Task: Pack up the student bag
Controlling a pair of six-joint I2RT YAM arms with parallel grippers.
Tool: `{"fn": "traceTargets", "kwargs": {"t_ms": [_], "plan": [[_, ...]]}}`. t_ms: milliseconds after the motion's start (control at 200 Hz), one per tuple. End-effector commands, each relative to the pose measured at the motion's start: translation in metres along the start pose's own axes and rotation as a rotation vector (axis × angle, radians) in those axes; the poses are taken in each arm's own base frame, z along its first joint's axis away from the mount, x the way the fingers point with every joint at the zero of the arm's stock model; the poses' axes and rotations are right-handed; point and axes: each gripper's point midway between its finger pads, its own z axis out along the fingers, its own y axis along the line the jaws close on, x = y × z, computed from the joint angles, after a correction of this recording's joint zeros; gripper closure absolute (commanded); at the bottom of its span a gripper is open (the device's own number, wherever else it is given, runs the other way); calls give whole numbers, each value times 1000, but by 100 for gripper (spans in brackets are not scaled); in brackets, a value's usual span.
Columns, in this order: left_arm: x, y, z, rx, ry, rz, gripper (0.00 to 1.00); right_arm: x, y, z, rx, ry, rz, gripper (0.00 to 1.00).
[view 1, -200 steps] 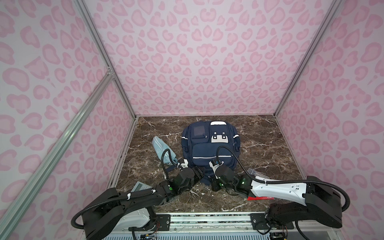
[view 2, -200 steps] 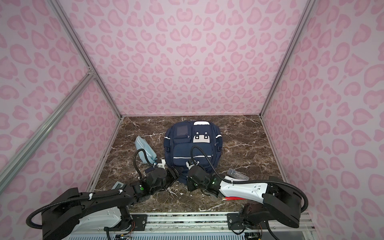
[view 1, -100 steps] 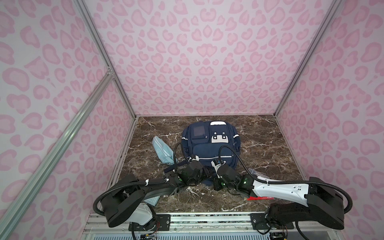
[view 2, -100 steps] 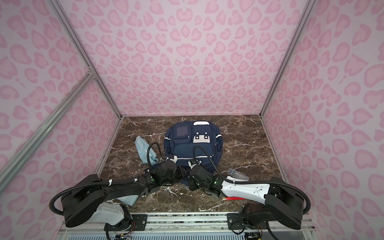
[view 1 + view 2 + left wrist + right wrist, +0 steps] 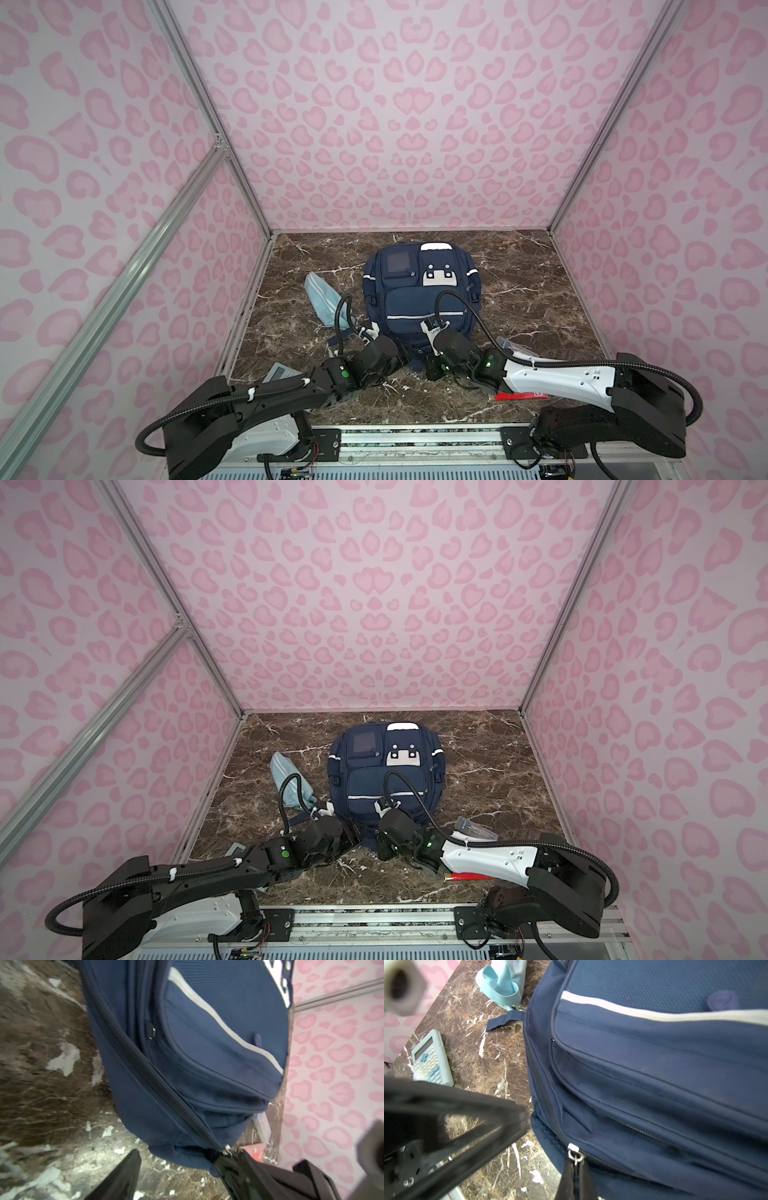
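Observation:
The student bag [image 5: 419, 299] [image 5: 386, 771], navy with white stripes, lies flat in the middle of the marble floor. In the right wrist view my right gripper [image 5: 576, 1163] is shut on the zip pull [image 5: 575, 1155] at the bag's near corner, and the zip [image 5: 612, 1164] looks closed. In both top views it sits at the bag's near edge [image 5: 432, 368]. My left gripper [image 5: 182, 1167] [image 5: 399, 360] stands open just left of it, its fingers [image 5: 126, 1174] spread wide in front of the same corner of the bag [image 5: 180, 1155], holding nothing.
A light-blue pouch [image 5: 324, 301] [image 5: 502, 985] lies left of the bag. A pale green calculator [image 5: 280, 371] [image 5: 431, 1059] lies at the near left by the wall. A clear plastic case [image 5: 513, 347] and a red item [image 5: 519, 397] lie near right, under the right arm.
My left gripper has barely moved at the bag's near corner and its jaws have opened a little more. The right gripper has stayed shut at the zip pull.

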Motion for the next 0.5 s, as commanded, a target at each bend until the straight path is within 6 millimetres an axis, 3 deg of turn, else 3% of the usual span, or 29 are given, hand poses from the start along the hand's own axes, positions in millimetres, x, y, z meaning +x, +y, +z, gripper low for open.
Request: {"fn": "traceTargets", "kwargs": {"t_ms": [0, 85, 155, 210, 260, 335, 495], "plan": [[-6, -11, 15, 7, -32, -33, 14, -5, 12, 0, -43, -17, -46, 100], [-5, -13, 33, 9, -1, -27, 25, -2, 13, -1, -44, -14, -61, 100], [-9, -14, 41, -1, -8, 0, 48, 0, 12, 0, -40, -7, -63, 100], [-10, -14, 45, -30, -3, 30, 78, 2, 10, 1, -37, -1, -68, 100], [-11, -16, 44, -37, -3, 51, 96, 4, 7, 1, -24, 1, -70, 100], [-15, -9, 39, -65, -21, 72, 97, 7, -2, 0, 25, 14, -70, 100], [-26, 16, 22, -105, -40, 75, 97, 13, -44, -8, 223, 54, -39, 100]]}}
